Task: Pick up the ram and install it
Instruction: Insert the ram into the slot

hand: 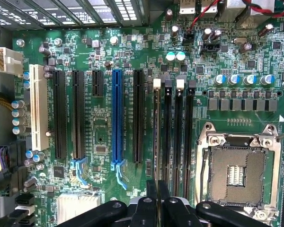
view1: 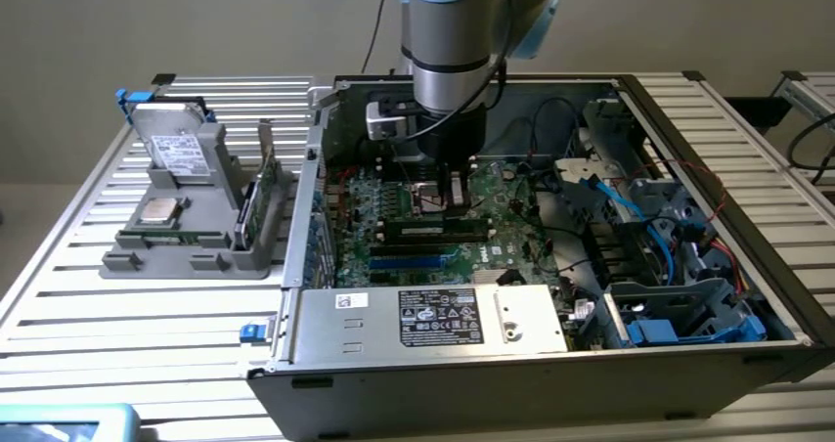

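arm: a universal robots arm [view1: 451,31] hangs from the top centre of the exterior view into an open computer case [view1: 522,369] on a slatted table [view1: 131,334].
gripper: the gripper [view1: 444,199] sits low over the green motherboard [view1: 515,202], mid-frame in the exterior view.
hand: in the wrist view the two black fingers [hand: 151,196] are drawn together, clamped on the thin top edge of the ram.
ram: the ram [view1: 437,230] shows as a long dark bar just under the gripper, centre of the exterior view. it lies along the memory slots [hand: 178,137], between the cpu socket [hand: 236,175] and the blue slot [hand: 116,118]. whether it is fully seated cannot be told.
exterior view's left: a gray tray [view1: 183,261] beside the case carries a hard drive [view1: 176,149] and an upright green card [view1: 268,193].
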You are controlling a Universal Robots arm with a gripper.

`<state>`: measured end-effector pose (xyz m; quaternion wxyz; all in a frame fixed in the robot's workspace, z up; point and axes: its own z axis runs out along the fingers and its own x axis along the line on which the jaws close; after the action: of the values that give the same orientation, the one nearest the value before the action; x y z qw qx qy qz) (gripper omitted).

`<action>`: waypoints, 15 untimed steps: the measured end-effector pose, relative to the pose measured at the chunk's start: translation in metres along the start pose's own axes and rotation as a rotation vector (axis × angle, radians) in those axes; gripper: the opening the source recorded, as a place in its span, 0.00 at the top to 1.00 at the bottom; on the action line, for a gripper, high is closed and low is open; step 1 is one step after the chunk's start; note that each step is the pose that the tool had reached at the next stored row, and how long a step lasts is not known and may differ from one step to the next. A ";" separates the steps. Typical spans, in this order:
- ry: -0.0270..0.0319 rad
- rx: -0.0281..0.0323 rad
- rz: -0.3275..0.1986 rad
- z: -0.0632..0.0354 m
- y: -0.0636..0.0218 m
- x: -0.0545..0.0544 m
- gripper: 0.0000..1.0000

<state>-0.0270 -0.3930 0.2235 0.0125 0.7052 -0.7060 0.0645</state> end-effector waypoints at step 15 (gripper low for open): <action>-0.0003 -0.0377 -0.004 -0.0185 -0.0163 0.004 0.79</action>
<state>-0.0121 -0.3951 0.2435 0.0258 0.7063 -0.7056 0.0511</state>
